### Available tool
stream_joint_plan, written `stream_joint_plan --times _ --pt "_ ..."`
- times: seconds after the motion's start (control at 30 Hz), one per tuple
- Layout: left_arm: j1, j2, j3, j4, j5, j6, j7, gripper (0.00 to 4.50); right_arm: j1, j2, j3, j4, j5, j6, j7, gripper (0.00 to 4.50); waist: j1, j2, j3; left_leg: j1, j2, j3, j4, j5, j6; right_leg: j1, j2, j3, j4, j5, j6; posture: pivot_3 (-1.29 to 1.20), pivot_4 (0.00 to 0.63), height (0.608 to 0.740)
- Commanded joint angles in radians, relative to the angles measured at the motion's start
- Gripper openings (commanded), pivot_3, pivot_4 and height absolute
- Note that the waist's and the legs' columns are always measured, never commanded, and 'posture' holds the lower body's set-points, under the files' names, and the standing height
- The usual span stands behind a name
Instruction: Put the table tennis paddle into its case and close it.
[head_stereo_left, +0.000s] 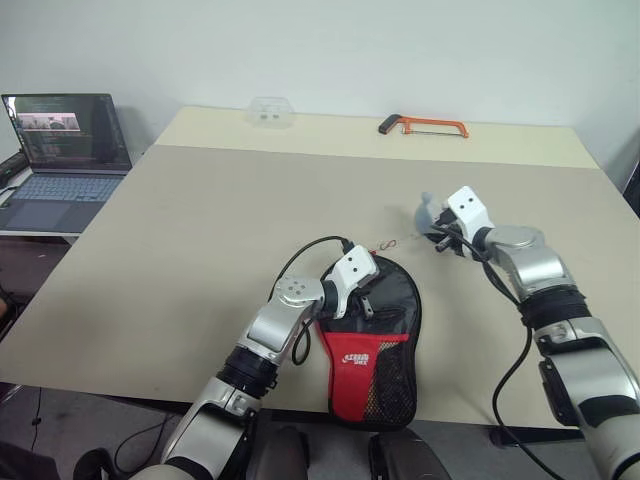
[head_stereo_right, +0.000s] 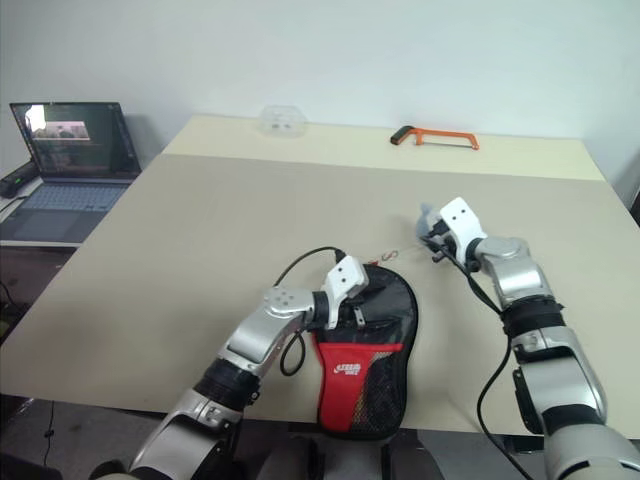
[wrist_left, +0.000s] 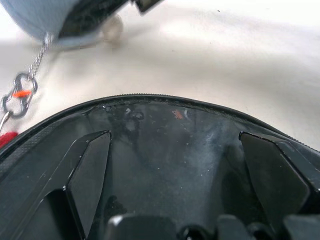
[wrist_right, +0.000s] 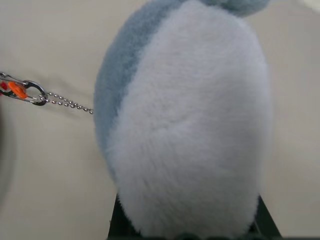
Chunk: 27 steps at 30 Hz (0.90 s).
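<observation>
The case (head_stereo_left: 375, 370), black fabric with a red lower part, mesh pocket and white logo, lies flat near the table's front edge. My left gripper (head_stereo_left: 365, 300) hovers open over its round black top, with its fingers (wrist_left: 90, 170) spread wide above the fabric (wrist_left: 165, 130). The table tennis paddle is hidden from view. A thin chain (wrist_right: 65, 102) runs from the case's top to a small grey-blue-and-white plush toy (wrist_right: 190, 125). My right gripper (head_stereo_left: 440, 238) is shut on that toy, to the right of and beyond the case, a little above the table.
An orange-framed hacksaw (head_stereo_left: 425, 125) and a clear plastic box (head_stereo_left: 270, 112) lie at the table's far edge. An open laptop (head_stereo_left: 65, 150) stands on a side table to the left. The beige tabletop (head_stereo_left: 220, 230) is broad between them.
</observation>
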Motion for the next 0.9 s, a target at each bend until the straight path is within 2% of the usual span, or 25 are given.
stream_joint_plan --times 0.03,0.23,0.57,0.77,0.9 --pt "0.045 0.012 -0.028 0.032 0.021 0.014 0.008 4.50 0.036 -0.071 -0.047 -0.041 -0.012 0.029 -0.005 0.53 0.000 0.000 0.000 0.000 0.000 0.000 0.000 0.000 0.000 0.000 0.000 0.000 0.000 0.000 0.000 0.00 0.150 0.740" --pt "0.068 0.033 -0.043 0.011 0.025 0.016 0.001 4.50 0.143 -0.159 -0.054 -0.179 0.011 0.095 0.051 0.52 -0.003 0.004 -0.003 0.000 0.000 0.000 -0.001 0.000 0.000 0.000 0.000 0.000 0.000 0.000 0.000 0.00 0.150 0.740" --pt "0.034 0.036 -0.042 0.063 0.031 0.009 0.008 4.50 0.518 -0.415 -0.130 -0.760 0.161 0.248 0.304 0.51 -0.003 0.009 -0.006 0.002 -0.001 -0.001 -0.001 0.000 0.000 0.002 0.000 0.000 0.000 -0.003 0.005 0.00 0.150 0.740" --pt "0.007 0.034 -0.048 0.102 0.035 -0.008 -0.003 4.50 0.698 -0.521 -0.215 -0.922 0.222 0.236 0.377 0.51 -0.005 0.008 -0.005 0.013 -0.001 0.000 -0.002 0.000 0.000 0.013 0.000 0.001 -0.004 -0.003 0.006 0.00 0.150 0.740" --pt "-0.010 0.031 -0.053 0.131 0.041 -0.023 -0.010 4.50 0.794 -0.564 -0.266 -1.000 0.261 0.228 0.419 0.51 -0.004 0.008 -0.005 0.013 -0.001 0.000 -0.003 0.000 0.000 0.013 0.000 0.000 -0.006 -0.003 0.006 0.00 0.150 0.740"
